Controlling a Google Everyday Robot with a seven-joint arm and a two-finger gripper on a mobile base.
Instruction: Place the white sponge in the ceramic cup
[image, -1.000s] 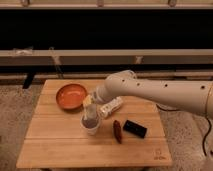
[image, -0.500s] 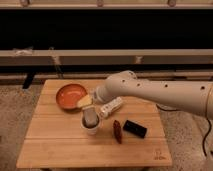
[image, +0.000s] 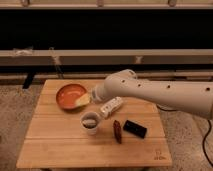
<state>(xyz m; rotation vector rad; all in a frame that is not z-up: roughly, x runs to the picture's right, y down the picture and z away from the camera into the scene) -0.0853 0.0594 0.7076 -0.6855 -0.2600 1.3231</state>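
The ceramic cup (image: 90, 123) stands upright near the middle of the wooden table (image: 75, 150). A pale off-white piece, the white sponge (image: 91, 120), shows inside the cup's dark opening. My gripper (image: 83, 100) is at the end of the white arm that reaches in from the right. It hangs above and slightly left of the cup, apart from it, over the near edge of the orange bowl. Nothing shows in the gripper.
An orange shallow bowl (image: 67, 94) sits at the back left of the table. A white bar-shaped device (image: 111, 106) lies right of the cup. A brown object (image: 117, 131) and a black flat object (image: 135, 128) lie to the front right.
My gripper has barely moved. The pale sponge now shows inside the cup.
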